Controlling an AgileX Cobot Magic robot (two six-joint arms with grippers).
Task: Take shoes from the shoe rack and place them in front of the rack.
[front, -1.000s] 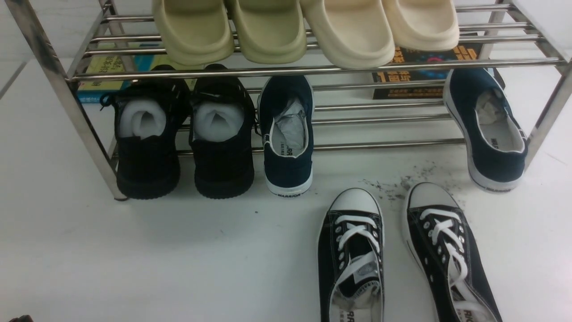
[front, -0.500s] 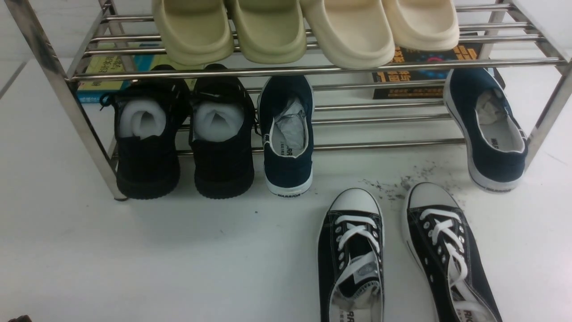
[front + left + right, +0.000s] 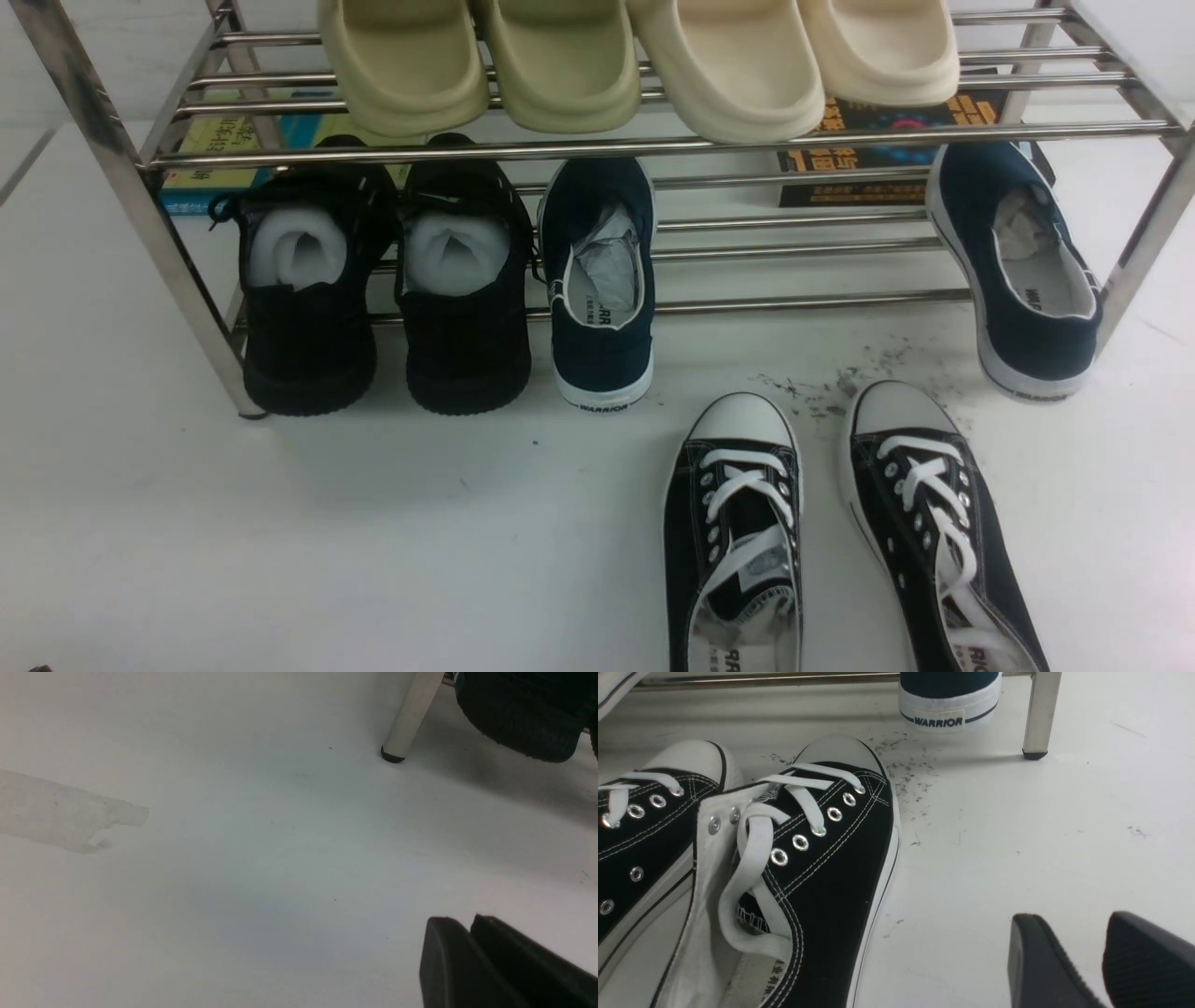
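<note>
Two black canvas sneakers with white laces and toe caps stand side by side on the white floor in front of the chrome shoe rack point(image 3: 653, 145), toes toward it: one point(image 3: 738, 532) and one to its right point(image 3: 938, 523). Both also show in the right wrist view point(image 3: 831, 858) point(image 3: 644, 826). My right gripper point(image 3: 1069, 924) is empty, low over the floor beside the right sneaker, with a gap between its fingers. My left gripper point(image 3: 469, 926) is shut and empty, over bare floor near the rack's left front post point(image 3: 413, 714). Neither gripper shows in the front view.
The lower tier holds two all-black shoes stuffed with white foam point(image 3: 303, 299) point(image 3: 462, 289) and two navy slip-ons point(image 3: 602, 280) point(image 3: 1022, 271). Cream slides point(image 3: 560, 65) sit on the top tier. Books point(image 3: 878, 131) lie behind. Dark scuffs point(image 3: 831, 387) mark the floor.
A small dark part at the bottom left corner of the front view has slipped almost out of frame. The shoes and rack have not moved.
</note>
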